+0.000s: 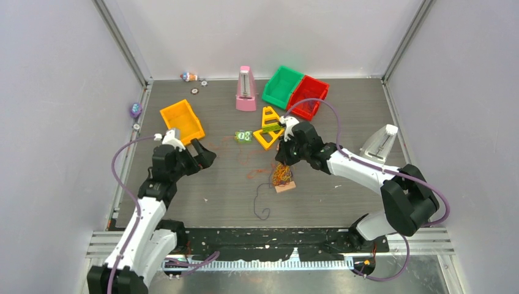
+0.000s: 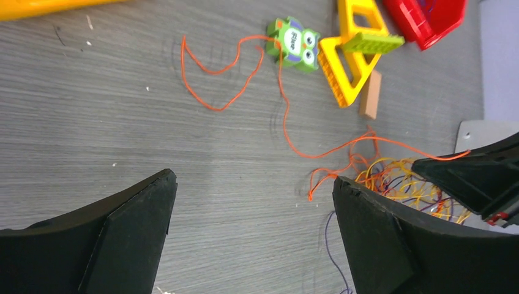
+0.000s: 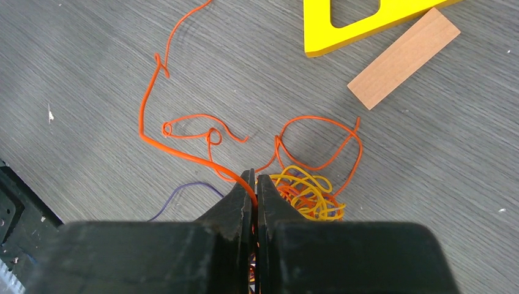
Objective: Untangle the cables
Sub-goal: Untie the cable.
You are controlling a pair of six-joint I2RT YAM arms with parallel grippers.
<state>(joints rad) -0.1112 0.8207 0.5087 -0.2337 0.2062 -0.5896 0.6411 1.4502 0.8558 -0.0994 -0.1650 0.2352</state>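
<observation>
Black fingers [image 3: 235, 208] of the right gripper [image 3: 254, 179] fill the bottom of its wrist view, pressed flat together with one orange strand [image 3: 147, 116] pinched between their tips. Just right of them lies the knot of cables [image 3: 306, 195], with yellow loops on top. Orange loops spread toward the upper left of the frame, and a purple strand [image 3: 177, 193] curves off at lower left. At upper right sit a wooden block [image 3: 404, 58] and the corner of a yellow triangle frame [image 3: 317, 30].

From overhead that pinch is hidden under the arm. The tangle shows only as a small bright clump at mid-frame on the grey table [image 1: 214, 196], with the purple strand trailing toward the bottom edge, farther than either wrist view follows it.

The left gripper [image 1: 205, 153] hovers left of centre, well apart from the tangle and near an orange bin [image 1: 182, 120]. Its own camera shows the jaws spread wide over bare table. It also shows a long orange strand running from the tangle at lower right up to a green owl block [image 2: 294, 41] at upper centre.
</observation>
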